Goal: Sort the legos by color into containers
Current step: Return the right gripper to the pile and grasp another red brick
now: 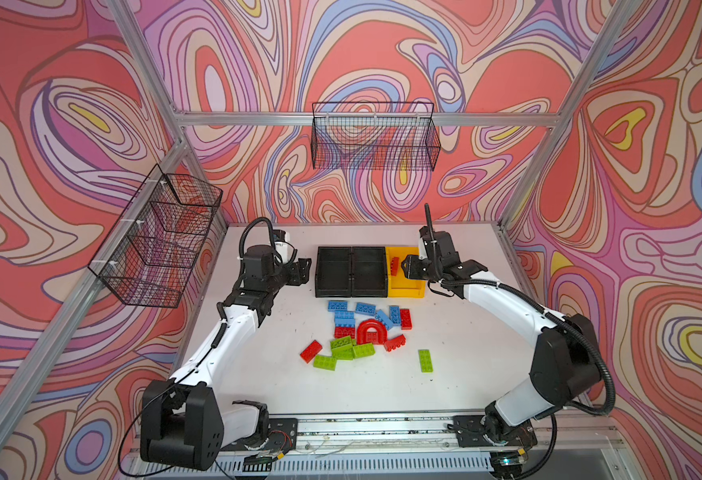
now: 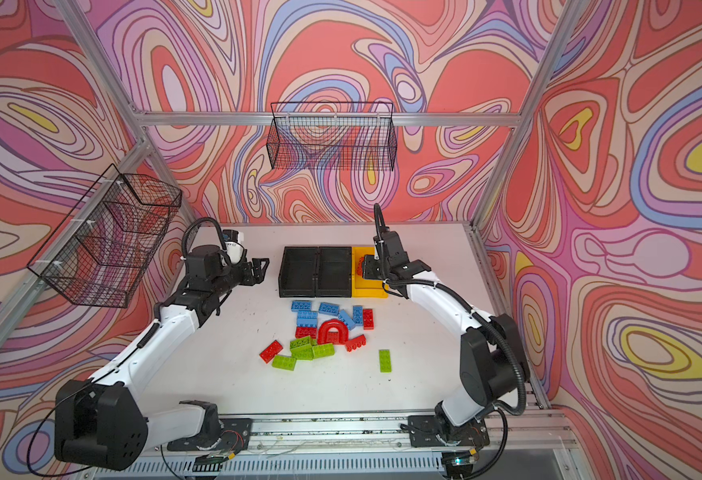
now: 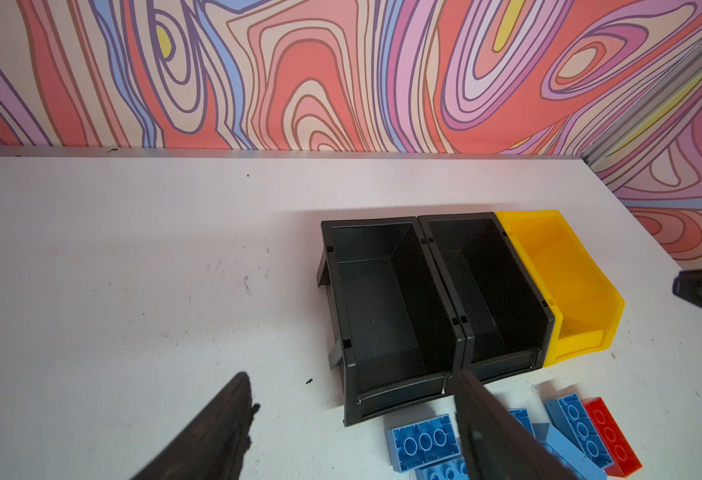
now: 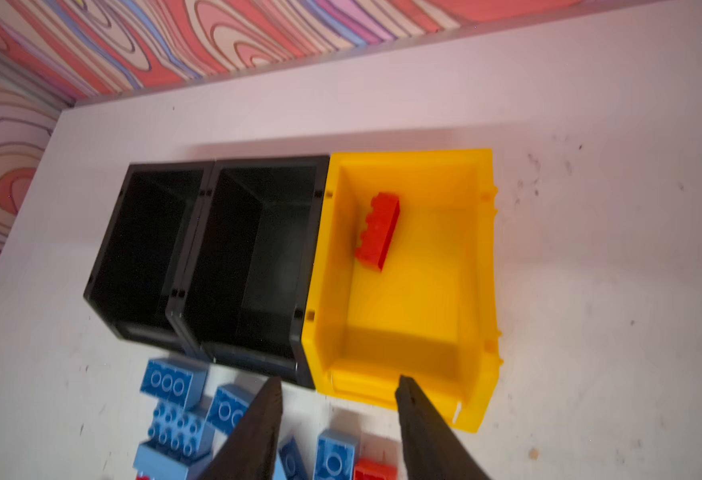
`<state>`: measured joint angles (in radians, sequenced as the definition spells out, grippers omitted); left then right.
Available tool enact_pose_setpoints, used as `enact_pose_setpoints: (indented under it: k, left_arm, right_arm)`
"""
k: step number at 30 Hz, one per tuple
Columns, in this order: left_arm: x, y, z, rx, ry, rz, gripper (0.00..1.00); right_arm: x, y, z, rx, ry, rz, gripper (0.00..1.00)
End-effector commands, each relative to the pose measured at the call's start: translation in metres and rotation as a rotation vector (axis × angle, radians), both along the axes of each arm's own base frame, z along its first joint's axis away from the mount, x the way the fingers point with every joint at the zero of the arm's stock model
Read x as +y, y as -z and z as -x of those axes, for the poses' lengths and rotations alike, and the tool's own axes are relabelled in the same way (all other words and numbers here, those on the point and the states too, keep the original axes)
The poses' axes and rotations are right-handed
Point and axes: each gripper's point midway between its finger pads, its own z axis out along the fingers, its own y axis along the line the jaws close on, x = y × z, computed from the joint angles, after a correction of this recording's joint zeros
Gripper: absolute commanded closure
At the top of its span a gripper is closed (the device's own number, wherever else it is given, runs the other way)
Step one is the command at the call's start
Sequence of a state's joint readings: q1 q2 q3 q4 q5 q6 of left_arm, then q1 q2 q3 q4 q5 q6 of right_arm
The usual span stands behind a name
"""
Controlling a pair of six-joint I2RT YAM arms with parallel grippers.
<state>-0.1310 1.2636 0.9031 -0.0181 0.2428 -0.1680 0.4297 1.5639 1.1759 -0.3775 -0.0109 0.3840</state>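
In both top views a red brick (image 1: 394, 266) lies in the yellow bin (image 1: 408, 290); more bricks (image 1: 365, 308) sit on the table (image 1: 486, 353). Left wrist view: the left claw (image 3: 353, 375) is apart, empty. Right wrist view: the right claw (image 4: 339, 380) is apart, empty, by the yellow bin.

The white tabletop (image 1: 486, 332) bears a far row of two black bins (image 1: 351, 270) and a yellow bin (image 1: 399, 289) rightmost. Nearer lie scattered legos (image 1: 368, 330), one green brick (image 1: 425, 360) apart to the right.

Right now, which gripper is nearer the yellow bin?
Right. The right gripper hangs over the yellow bin, jaws apart. The left gripper sits to the left of both black bins, clear of them.
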Motion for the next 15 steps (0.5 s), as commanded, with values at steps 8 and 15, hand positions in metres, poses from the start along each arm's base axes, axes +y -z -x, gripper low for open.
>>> enact_pose_setpoints:
  k: [8, 15]
  left_arm:
    - [-0.001, -0.004, -0.005, -0.007, 0.003, -0.013, 0.21]
    - [-0.001, -0.002, -0.006, -0.003, 0.005, -0.014, 0.21]
  right_arm:
    - [0.005, 0.084, 0.074, 0.246, -0.065, 0.079, 0.46]
    - [0.007, 0.113, 0.099, 0.323, -0.138, 0.158, 0.42]
